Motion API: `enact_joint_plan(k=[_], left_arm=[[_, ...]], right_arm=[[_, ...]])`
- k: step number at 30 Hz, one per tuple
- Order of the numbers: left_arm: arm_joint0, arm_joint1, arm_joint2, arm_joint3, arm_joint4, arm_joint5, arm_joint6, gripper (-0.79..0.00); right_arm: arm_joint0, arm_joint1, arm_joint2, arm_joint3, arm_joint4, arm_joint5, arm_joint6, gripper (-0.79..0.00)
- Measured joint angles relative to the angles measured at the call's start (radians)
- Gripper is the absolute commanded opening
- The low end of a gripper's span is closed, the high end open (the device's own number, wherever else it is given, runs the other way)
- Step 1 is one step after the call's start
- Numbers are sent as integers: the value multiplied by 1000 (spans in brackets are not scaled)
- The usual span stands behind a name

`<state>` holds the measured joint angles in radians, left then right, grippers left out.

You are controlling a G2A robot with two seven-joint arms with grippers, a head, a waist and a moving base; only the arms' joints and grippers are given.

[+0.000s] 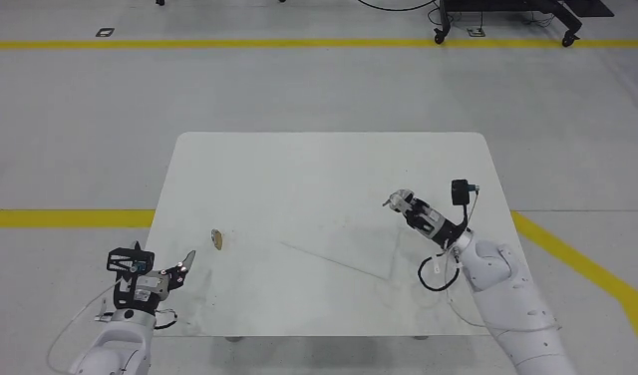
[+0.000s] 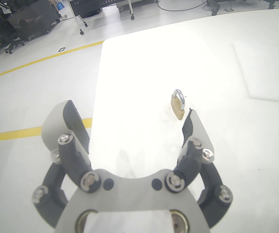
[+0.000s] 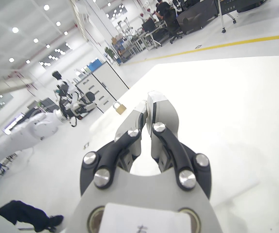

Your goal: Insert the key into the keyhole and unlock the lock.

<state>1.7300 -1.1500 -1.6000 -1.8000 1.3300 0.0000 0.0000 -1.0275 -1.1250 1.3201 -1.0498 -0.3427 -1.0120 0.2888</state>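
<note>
**Padlock by the table's left edge, one gripper spread near it, the other pinched well apart**

Your left gripper (image 2: 129,109) hangs over the table's near left corner, fingers released and spread wide. The brass padlock (image 2: 178,104) sits on the white table (image 1: 329,176) just beyond one fingertip. From the left wrist view you can see that tip is clear of the padlock's lower corner, and that the padlock stands upright. Your right gripper (image 3: 146,105) is over the table's right side, fingers clenched together. Whether anything is pinched between them is too small to make out.
</note>
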Motion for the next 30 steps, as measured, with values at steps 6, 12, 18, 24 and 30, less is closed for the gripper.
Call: enact_joint_plan(k=[6, 12, 18, 24, 30], left_arm=[[0, 0, 0, 0, 0, 0, 0, 0], [0, 0, 0, -1, 0, -1, 0, 0], [-9, 5, -19, -34, -240, -256, -3, 0], [-142, 27, 23, 27, -619, -704, -336, 0], [-151, 27, 28, 28, -677, -713, -370, 0]], right_arm=[[-4, 6, 7, -8, 15, 0, 41, -785], [-4, 6, 7, -8, 16, 0, 41, -785], [-10, 5, 1, -19, 19, 6, 40, -785], [-24, 2, -28, -52, 135, 6, 66, -785], [-24, 2, -30, -52, 141, 3, 69, -785]])
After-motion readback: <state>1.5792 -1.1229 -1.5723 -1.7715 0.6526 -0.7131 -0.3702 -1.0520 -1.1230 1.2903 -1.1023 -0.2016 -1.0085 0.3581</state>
